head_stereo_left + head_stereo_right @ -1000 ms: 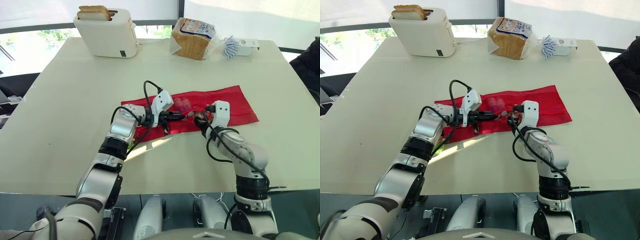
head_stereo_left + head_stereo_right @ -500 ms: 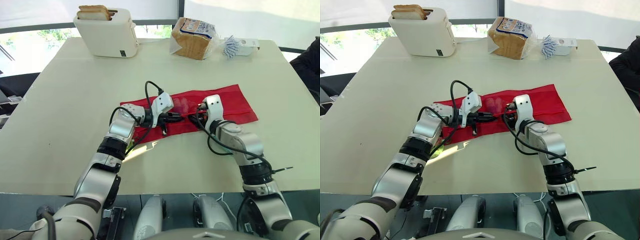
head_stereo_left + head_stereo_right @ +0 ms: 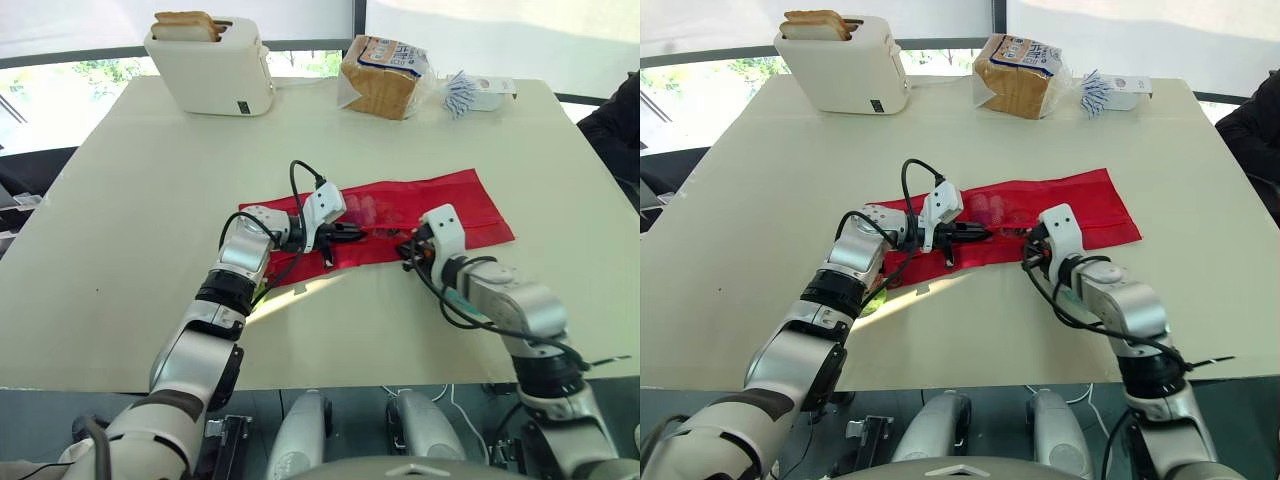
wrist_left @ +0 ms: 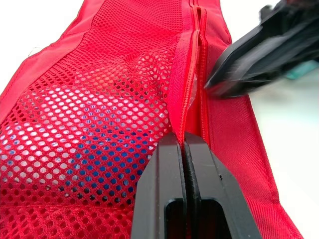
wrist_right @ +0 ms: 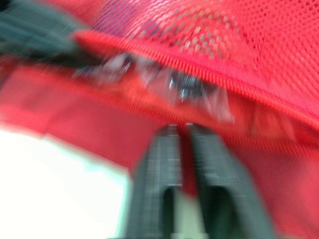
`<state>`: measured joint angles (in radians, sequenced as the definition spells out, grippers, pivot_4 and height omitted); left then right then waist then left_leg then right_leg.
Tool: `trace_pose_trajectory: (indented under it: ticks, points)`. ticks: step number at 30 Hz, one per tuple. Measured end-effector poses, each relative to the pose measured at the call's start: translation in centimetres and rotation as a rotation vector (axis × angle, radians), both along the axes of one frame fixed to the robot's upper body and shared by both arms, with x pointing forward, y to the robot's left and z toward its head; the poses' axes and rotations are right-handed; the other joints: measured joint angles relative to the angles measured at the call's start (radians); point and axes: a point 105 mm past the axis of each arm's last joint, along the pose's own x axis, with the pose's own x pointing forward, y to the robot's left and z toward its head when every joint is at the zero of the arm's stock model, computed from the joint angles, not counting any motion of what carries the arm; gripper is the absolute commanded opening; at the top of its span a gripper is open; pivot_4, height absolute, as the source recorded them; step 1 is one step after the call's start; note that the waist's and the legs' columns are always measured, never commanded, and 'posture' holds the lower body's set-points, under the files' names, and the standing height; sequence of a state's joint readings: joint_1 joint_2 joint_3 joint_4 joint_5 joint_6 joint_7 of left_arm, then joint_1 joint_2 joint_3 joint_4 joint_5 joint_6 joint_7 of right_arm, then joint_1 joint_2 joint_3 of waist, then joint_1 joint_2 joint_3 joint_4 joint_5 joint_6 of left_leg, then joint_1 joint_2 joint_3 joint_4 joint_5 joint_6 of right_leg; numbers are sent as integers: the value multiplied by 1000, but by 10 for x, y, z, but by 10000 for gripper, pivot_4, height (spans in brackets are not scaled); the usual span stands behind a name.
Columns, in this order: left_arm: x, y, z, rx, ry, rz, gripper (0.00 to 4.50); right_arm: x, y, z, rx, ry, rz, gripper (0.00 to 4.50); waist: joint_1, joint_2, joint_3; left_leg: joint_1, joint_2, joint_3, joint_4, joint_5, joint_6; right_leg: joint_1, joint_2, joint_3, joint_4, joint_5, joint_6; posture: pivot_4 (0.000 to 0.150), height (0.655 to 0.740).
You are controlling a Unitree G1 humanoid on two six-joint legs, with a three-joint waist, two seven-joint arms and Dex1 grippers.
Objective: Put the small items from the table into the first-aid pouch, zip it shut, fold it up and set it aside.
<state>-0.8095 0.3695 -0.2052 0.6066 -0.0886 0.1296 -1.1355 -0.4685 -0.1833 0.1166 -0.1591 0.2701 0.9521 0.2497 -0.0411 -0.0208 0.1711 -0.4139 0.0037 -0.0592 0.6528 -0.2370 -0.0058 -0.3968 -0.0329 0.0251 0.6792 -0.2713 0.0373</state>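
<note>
The red first-aid pouch (image 3: 450,205) lies flat and unfolded on the cream table (image 3: 130,230). Small items show through its mesh pocket (image 4: 75,144). My left gripper (image 3: 352,232) is shut on the red fabric lip beside the zipper (image 4: 192,74), which still gapes a little further along. My right gripper (image 3: 408,250) sits at the pouch's near edge, a short way right of the left one. Its fingers (image 5: 167,149) are nearly shut and hold nothing. That view is blurred, with something shiny (image 5: 185,88) just beyond the tips.
At the table's far side stand a white toaster (image 3: 210,65) holding bread slices, a bagged loaf (image 3: 385,75) and a blue-and-white packet (image 3: 475,92). A person's dark sleeve (image 3: 620,130) shows at the far right. Bare tabletop surrounds the pouch, except for a green item at its near left edge and a teal one under my right arm.
The right gripper rose to the pouch's middle half a second ago, then drew back toward me to the near edge. The left gripper kept its hold and place.
</note>
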Motion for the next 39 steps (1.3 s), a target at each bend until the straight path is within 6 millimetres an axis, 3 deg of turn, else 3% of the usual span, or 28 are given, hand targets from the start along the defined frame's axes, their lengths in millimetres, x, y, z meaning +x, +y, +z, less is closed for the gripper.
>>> trace_pose_trajectory:
  ticks: [5,8,11,14,16,17,18,19,21,24,27,30,35,39]
  points:
    - [0,0,0,3,-10,2,0,28,8,2,43,-26,-78,181,0,0,0,0,0,0,0,0,0,0,0,0,0,0,0,1500,7400]
    - [1,-2,1,3,-23,-3,0,29,5,6,62,-38,-59,181,1,0,0,0,0,0,0,0,0,0,0,0,0,0,0,1500,7400]
    - [1,-3,0,3,-35,-6,0,9,-10,15,51,-81,53,6890,11,0,0,-2,-1,0,0,0,0,0,-2,-1,-2,0,0,1500,7400]
    - [3,-1,-1,11,-38,4,0,-16,-28,24,52,-121,156,22227,9,1,0,-2,-1,0,0,0,0,0,-2,0,-1,0,0,1500,7400]
    - [4,2,-1,21,-43,9,0,-56,-42,50,77,-197,321,28020,4,1,1,0,0,0,0,0,0,1,-1,-1,-1,0,0,1500,7400]
    - [4,4,-2,24,-47,11,0,-68,-47,60,67,-227,369,28020,4,1,1,0,0,-1,0,0,0,1,0,-1,-1,0,0,1500,7400]
    - [4,-1,-1,20,-52,-1,0,-80,-56,68,45,-255,394,34157,2,1,0,-1,0,-1,0,0,0,1,0,-1,-1,0,0,1500,7400]
    - [4,-1,0,19,-56,-8,0,-88,-61,70,18,-255,410,36311,7,2,1,-1,-1,-1,0,0,0,1,-1,-2,-1,0,0,1500,7400]
    - [3,8,-2,31,-53,-8,0,-111,-91,74,-106,-249,393,44737,17,1,0,-1,-1,-1,0,0,0,2,-1,-2,-3,0,0,1500,7400]
    - [0,16,-3,34,-47,-21,0,-127,-126,71,-157,-244,251,44737,16,0,0,0,0,1,0,0,0,2,0,0,-2,0,0,1500,7400]
    - [-3,23,-5,39,-41,-31,0,-147,-142,69,-113,-298,190,44737,16,1,0,1,1,1,0,0,0,3,1,0,-1,0,0,1500,7400]
    - [-6,40,-7,65,-42,-29,0,-173,-159,60,-97,-240,171,44737,11,1,0,2,1,1,0,0,0,3,1,1,-1,0,0,1500,7400]
    - [-10,62,-7,106,-43,-47,0,-186,-168,60,-111,-261,171,44737,-1,1,-1,4,3,3,-1,0,0,3,2,2,-1,0,0,1500,7400]
    - [-11,96,-9,156,-46,-12,0,-189,-169,58,-137,-267,172,44737,-3,1,-1,4,4,4,-2,0,0,3,3,3,-1,0,0,1500,7400]
